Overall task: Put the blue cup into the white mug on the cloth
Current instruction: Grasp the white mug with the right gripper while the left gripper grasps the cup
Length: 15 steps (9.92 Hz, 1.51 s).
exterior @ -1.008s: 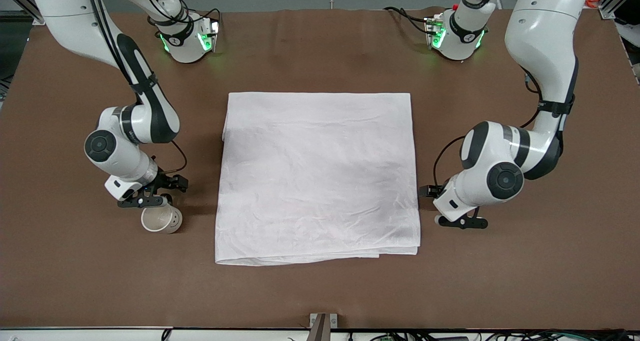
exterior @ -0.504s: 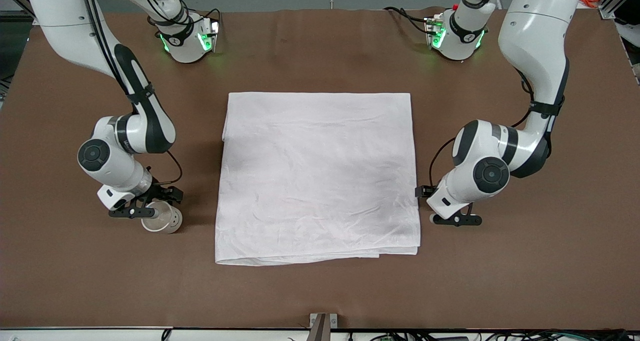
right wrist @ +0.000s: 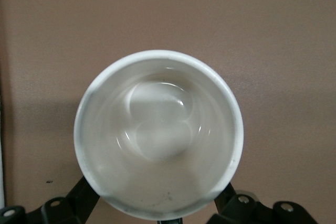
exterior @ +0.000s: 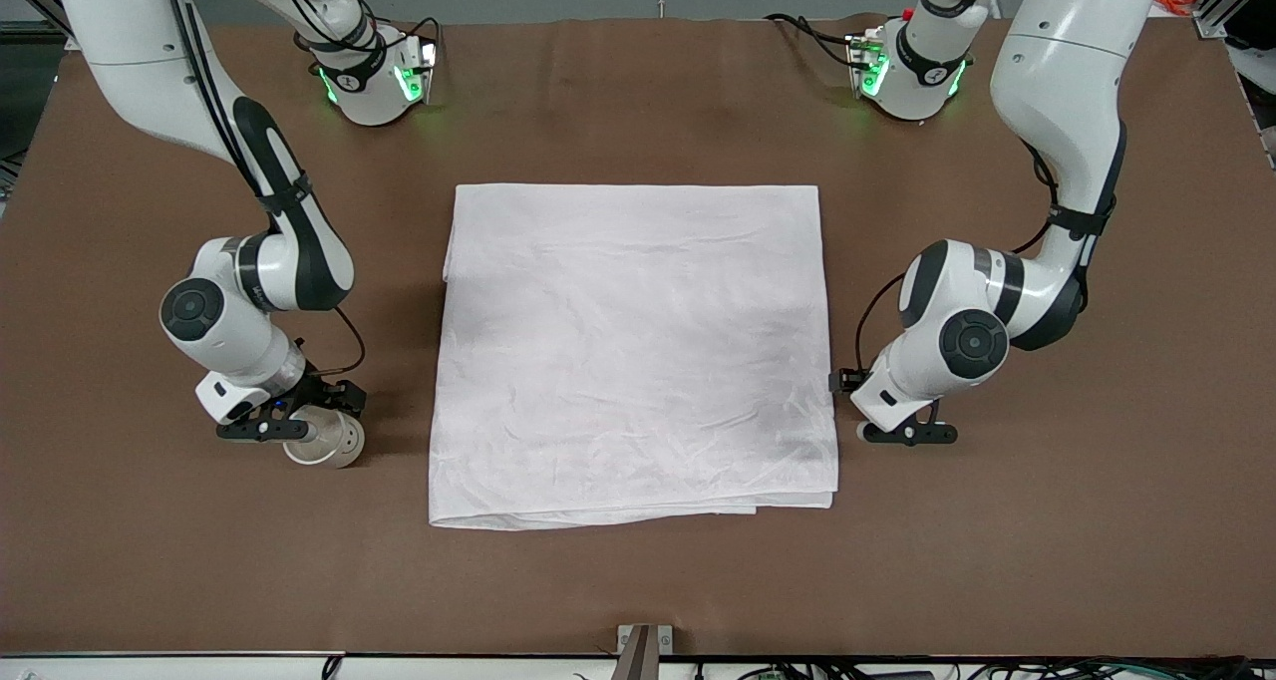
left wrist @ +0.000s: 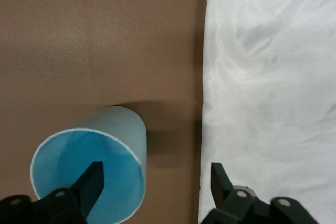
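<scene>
The blue cup (left wrist: 89, 177) stands mouth up on the bare table, just off the cloth's (exterior: 634, 351) edge at the left arm's end. My left gripper (left wrist: 156, 179) is open over it. One finger (left wrist: 93, 182) is inside the cup and the other sits by the cloth's edge, apart from the cup's wall. In the front view the left hand (exterior: 902, 431) hides the cup almost fully. The white mug (exterior: 324, 441) stands off the cloth at the right arm's end. My right gripper (right wrist: 157, 205) is open, with a finger (right wrist: 79, 199) on each side of the mug (right wrist: 157, 135).
The brown table (exterior: 638, 580) is bare around the cloth. Both arm bases (exterior: 374, 82) stand with cables at the table's edge farthest from the front camera. A small metal bracket (exterior: 643, 642) sits at the edge nearest the camera.
The right hand has moved sideways over the mug, and the left one has come down lower over the cup and a little toward the cloth. Both pairs of fingers have narrowed slightly.
</scene>
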{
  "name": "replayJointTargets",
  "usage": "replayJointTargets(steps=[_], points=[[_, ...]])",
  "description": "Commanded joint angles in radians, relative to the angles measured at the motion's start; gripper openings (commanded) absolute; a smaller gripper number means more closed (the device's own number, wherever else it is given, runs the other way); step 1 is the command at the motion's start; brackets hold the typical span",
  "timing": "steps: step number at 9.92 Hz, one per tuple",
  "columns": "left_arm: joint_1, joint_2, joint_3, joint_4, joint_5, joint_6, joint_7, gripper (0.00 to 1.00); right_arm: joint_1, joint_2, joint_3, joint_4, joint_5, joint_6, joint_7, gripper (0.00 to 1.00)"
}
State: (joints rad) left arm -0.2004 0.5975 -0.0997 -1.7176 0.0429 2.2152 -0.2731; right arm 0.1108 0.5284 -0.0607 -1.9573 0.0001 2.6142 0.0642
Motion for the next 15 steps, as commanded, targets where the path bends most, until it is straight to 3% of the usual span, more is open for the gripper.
replayJointTargets(steps=[1,4,7,9,13,15], points=[[0.001,-0.018,0.000,-0.022,0.018,0.015,-0.015,0.66,-0.002,0.002,0.007,-0.002,-0.005,-0.003,0.017,0.67],[-0.001,-0.004,0.005,-0.017,0.018,0.015,-0.015,0.54,-0.006,-0.004,0.007,0.003,-0.005,-0.072,0.016,0.26],[0.001,0.001,0.005,-0.016,0.018,0.015,-0.017,0.20,-0.010,-0.014,0.007,0.005,-0.005,-0.083,0.017,0.09],[0.002,-0.001,0.005,-0.014,0.018,0.014,-0.023,0.01,-0.008,-0.028,0.009,0.008,-0.005,-0.083,0.017,0.04],[0.002,-0.034,0.005,0.012,0.020,0.000,-0.034,0.00,0.007,-0.085,0.013,0.009,0.003,-0.101,0.048,0.04],[-0.001,-0.048,0.003,0.045,0.020,-0.046,-0.031,0.00,0.109,-0.105,0.016,0.017,0.003,-0.101,0.189,0.05]])
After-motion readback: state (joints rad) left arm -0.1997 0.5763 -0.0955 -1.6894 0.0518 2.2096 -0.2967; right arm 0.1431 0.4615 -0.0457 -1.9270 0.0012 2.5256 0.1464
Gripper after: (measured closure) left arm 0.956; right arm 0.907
